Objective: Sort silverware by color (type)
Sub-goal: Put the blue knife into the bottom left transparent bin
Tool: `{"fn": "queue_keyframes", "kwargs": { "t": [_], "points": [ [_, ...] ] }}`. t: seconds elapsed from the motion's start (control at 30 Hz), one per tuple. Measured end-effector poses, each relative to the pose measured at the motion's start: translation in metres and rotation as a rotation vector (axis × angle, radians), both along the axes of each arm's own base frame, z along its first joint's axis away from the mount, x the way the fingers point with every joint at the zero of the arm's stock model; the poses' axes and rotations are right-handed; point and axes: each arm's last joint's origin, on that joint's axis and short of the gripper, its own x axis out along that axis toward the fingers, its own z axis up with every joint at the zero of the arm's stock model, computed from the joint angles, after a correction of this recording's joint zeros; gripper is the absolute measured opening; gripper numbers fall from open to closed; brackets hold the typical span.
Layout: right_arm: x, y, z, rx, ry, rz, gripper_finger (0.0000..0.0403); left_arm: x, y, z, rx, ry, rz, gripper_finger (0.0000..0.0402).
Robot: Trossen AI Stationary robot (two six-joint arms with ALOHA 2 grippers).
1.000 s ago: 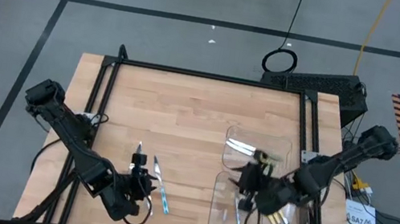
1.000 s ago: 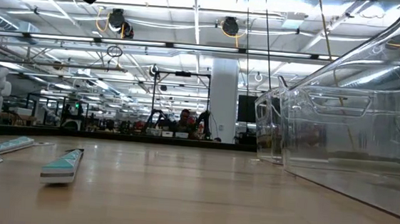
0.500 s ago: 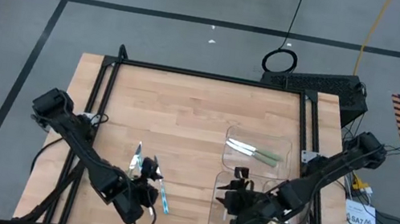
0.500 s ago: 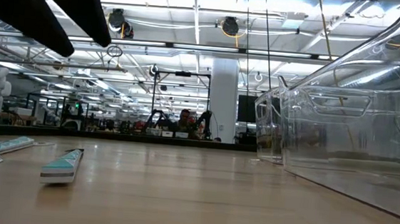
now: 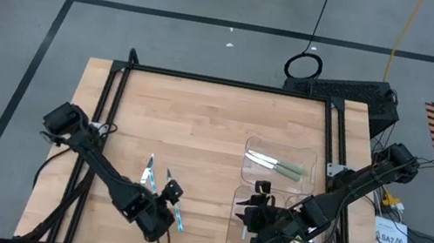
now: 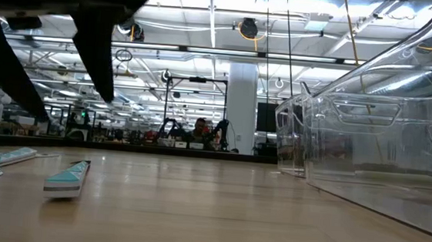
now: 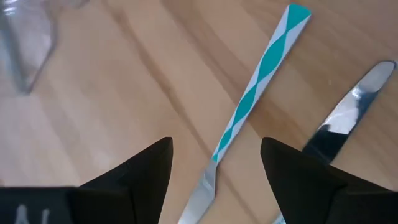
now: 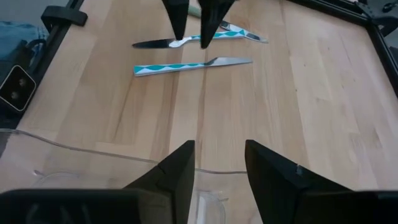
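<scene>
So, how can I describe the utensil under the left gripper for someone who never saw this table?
On the bare wooden table, left of the clear trays, look below the open left gripper. The utensil has a teal-and-white diamond-patterned handle; the neighbour beside it has one too.

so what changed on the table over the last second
The left hand opened and came down toward the table; it now hangs open over the teal-and-white patterned knife on the wooden table. The right hand pulled back from the clear tray holding green-handled utensils to the front clear tray, empty. The loose utensils stayed put.
</scene>
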Motion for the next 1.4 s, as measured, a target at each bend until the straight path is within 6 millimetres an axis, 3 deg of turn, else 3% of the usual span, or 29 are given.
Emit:
{"fn": "queue_keyframes", "kwargs": {
  "t": [0.17, 0.33, 0.63, 0.9, 1.2, 1.4],
  "points": [
    [-0.001, -0.001, -0.001, -0.013, 0.017, 0.000, 0.0136, 0.015, 0.014, -0.001, -0.116, 0.052, -0.024, 0.0253],
    [-0.001, -0.001, -0.001, -0.013, 0.017, 0.000, 0.0136, 0.019, 0.021, -0.002, -0.120, 0.089, -0.078, 0.0253],
    [-0.002, -0.001, -0.002, -0.017, 0.022, 0.000, 0.0136, 0.027, 0.017, -0.029, -0.111, 0.153, -0.142, 0.0246],
    [-0.002, -0.001, -0.002, -0.019, 0.025, 0.000, 0.0136, 0.036, 0.026, -0.047, -0.154, 0.227, -0.145, 0.0163],
    [-0.002, -0.002, -0.002, -0.022, 0.029, 0.000, 0.0136, 0.045, 0.038, -0.051, -0.201, 0.248, -0.171, 0.0051],
    [-0.002, -0.002, -0.002, -0.024, 0.031, 0.000, 0.0136, 0.050, 0.037, -0.049, -0.174, 0.198, -0.179, 0.0035]
  ]
}}
